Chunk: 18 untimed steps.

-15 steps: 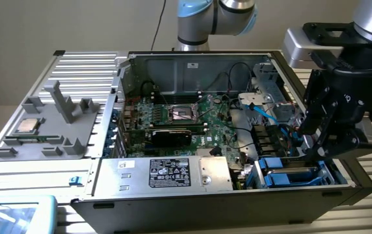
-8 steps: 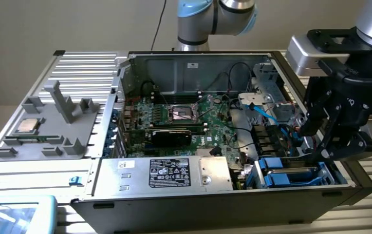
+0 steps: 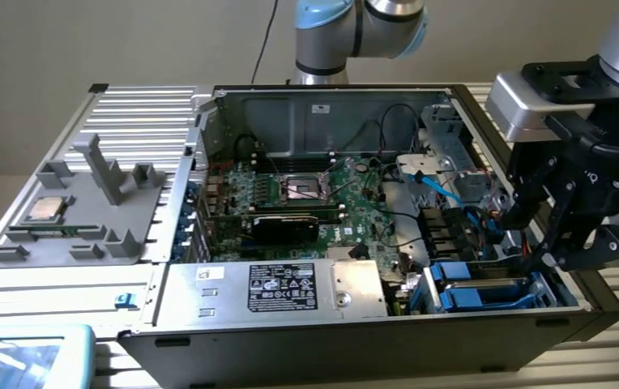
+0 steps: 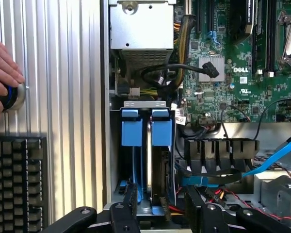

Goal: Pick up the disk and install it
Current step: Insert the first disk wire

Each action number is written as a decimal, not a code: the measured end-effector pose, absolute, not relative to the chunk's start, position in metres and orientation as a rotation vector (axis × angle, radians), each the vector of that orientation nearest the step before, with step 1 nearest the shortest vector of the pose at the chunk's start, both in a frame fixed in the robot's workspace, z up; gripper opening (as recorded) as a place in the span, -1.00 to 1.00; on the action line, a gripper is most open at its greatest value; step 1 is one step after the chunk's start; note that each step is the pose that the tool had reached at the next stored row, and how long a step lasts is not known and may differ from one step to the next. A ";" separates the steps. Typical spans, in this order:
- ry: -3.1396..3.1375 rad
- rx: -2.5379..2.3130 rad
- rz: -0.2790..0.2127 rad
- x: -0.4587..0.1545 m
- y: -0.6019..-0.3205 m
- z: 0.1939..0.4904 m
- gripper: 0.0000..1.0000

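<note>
Wrist view: disk (image 4: 148, 148) edge-on in the drive bay (image 4: 144, 103), bright blue carrier tabs (image 4: 131, 127), pincer (image 4: 161, 203) partly open, empty.

My gripper (image 3: 535, 243) (image 4: 161, 200) hangs, jaws apart, over the drive bay, and it's tight down there. Two blue carriers (image 3: 480, 290) (image 4: 145, 127) fill the slot side by side. The case wall (image 4: 105, 145) is hard against one side and a black connector block (image 4: 218, 154) crowds the other. A blue cable (image 4: 276, 153) slants across just past that. Black cables (image 4: 177, 73) loop between the bay and the power supply (image 4: 141, 24). Between me and the bay, open air. Outside the case there's bare ribbed table (image 4: 68, 97), though a person's hand (image 4: 2, 73) and a keyboard (image 4: 17, 179) sit beyond that strip.
</note>
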<state>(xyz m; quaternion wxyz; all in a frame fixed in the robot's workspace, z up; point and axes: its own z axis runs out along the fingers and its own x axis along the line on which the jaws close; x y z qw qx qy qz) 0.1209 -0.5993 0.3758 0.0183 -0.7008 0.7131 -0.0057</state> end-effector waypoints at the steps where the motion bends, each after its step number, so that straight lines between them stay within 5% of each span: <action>1: 2.206 -2.186 -0.017 0.122 -0.599 0.375 0.03; 18: 2.029 -2.358 0.011 0.134 -0.599 0.357 0.03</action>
